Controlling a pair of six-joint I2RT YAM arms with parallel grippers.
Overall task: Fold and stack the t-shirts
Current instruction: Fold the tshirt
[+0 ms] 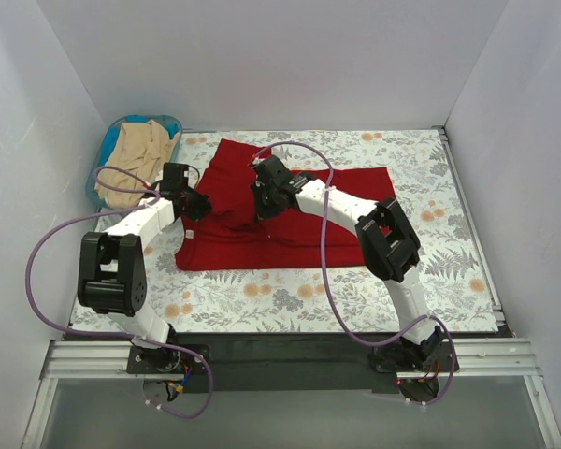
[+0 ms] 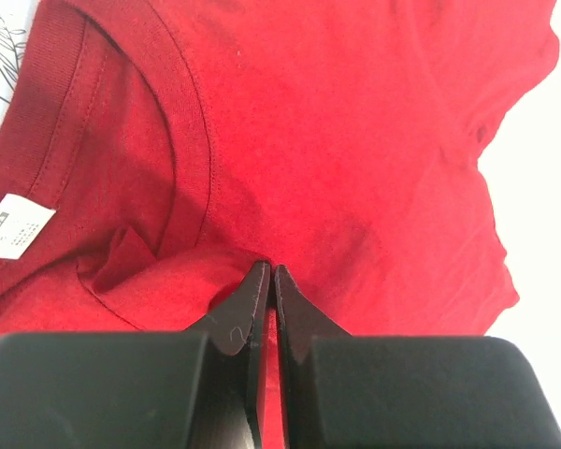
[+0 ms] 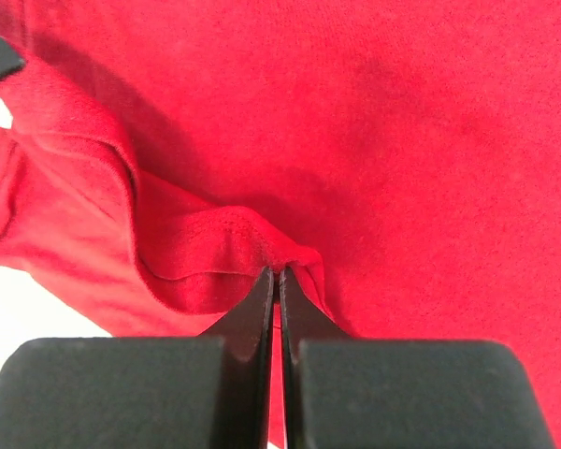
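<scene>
Top view: high behind arm bases, looking down on whole table (image 1: 439, 187). Wrist views: close-up, both on red shirt (image 2: 355, 140).

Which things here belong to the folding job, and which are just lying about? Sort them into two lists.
Job in hand:
- dark red t-shirt, spread on the table
- beige t-shirt, in the blue basket
- left tool and right tool, both pinching the red cloth

Just lying about:
- blue basket
- floral table cover

White panels (image 1: 290, 56) enclose three sides. Tabletop (image 1: 449, 234) covered in grey-and-orange floral print. Aluminium rail (image 1: 290, 371) along near edge. Even, diffuse light.
</scene>
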